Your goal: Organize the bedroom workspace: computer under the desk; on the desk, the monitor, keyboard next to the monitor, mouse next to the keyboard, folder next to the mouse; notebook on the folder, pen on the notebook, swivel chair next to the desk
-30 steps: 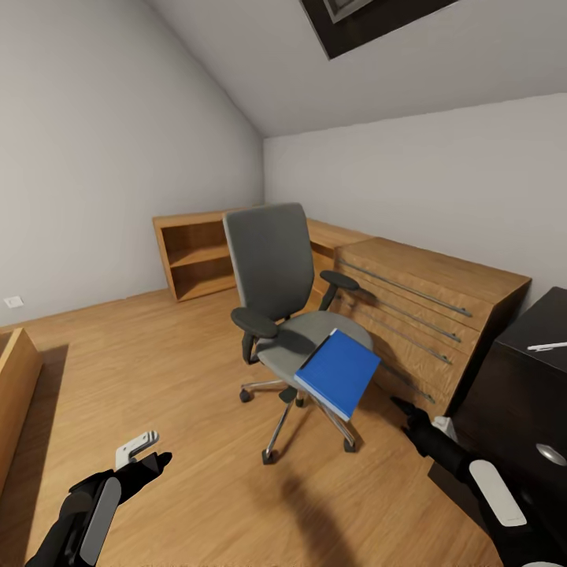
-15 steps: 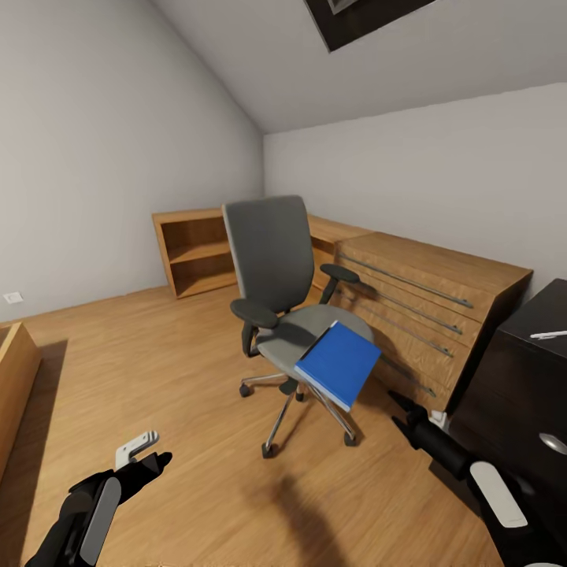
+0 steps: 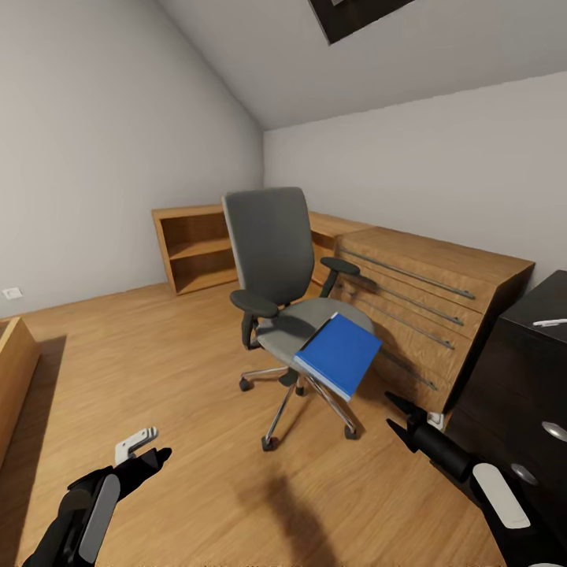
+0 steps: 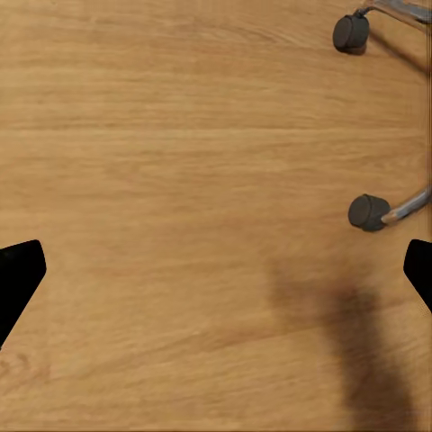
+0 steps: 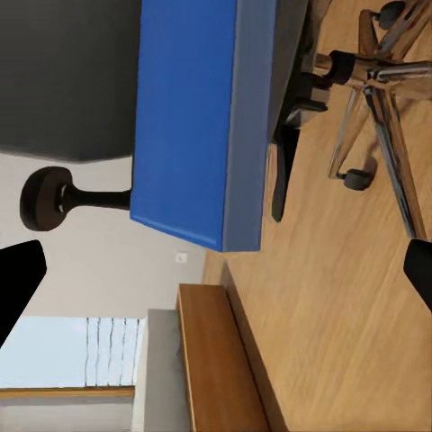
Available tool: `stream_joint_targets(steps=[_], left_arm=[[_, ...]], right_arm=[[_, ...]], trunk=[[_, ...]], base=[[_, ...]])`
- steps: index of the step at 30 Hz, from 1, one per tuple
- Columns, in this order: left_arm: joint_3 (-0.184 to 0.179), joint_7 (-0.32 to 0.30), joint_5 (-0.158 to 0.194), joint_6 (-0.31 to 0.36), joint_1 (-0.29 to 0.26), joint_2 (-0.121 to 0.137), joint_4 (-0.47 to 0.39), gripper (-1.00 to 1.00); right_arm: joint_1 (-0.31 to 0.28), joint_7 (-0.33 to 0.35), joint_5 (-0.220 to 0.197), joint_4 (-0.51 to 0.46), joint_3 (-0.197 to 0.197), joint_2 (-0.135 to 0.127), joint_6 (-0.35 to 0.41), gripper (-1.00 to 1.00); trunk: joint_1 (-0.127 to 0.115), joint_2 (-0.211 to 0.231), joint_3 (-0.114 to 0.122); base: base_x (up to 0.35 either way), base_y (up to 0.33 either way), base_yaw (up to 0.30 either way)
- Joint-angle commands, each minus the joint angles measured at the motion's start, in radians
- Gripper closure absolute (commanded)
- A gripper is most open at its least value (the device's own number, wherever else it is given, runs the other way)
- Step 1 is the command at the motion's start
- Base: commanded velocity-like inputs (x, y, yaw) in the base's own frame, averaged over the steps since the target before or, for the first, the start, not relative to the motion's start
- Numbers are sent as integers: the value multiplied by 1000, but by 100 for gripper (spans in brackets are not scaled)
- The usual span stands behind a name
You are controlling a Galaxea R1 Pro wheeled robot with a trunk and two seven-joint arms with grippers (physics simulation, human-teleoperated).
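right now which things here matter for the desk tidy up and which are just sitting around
Part of the job:
swivel chair
folder, lying on the chair seat, overhanging its front edge
desk
pen, on the desk top

Just there:
wooden drawer chest
open wooden shelf unit

All three views toward swivel chair (image 3: 293, 315).

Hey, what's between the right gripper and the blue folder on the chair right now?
Nothing solid. In the head view, only bare wooden floor and open air separate the right gripper from the folder; the right wrist view looks straight at it, unobstructed.
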Motion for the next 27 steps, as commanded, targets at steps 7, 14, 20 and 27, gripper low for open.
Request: stream_joint_targets(steps=[7,14,20,27], left_arm=[[-1,1,13,7,52,-8,-166,-100],[-2,-3,13,20,154,-33,-360,-100],[-3,-4,13,28,199,-40,-431,-100],[-3,-4,13,30,204,-42,-439,-100]], right_arm=[[-1,2,-4,-1,0,3,7,-100],[-1,2,-4,-1,2,6,6,-100],[-1,2,-5,-2,2,6,6,-100],[-1,2,-5,-5,2,5,6,-100]], trunk=[[13,-23,-26],[16,-24,-53],[19,-26,-76],[22,-27,-103]], base=[[0,0,0],[0,0,0],[0,0,0],[0,0,0]])
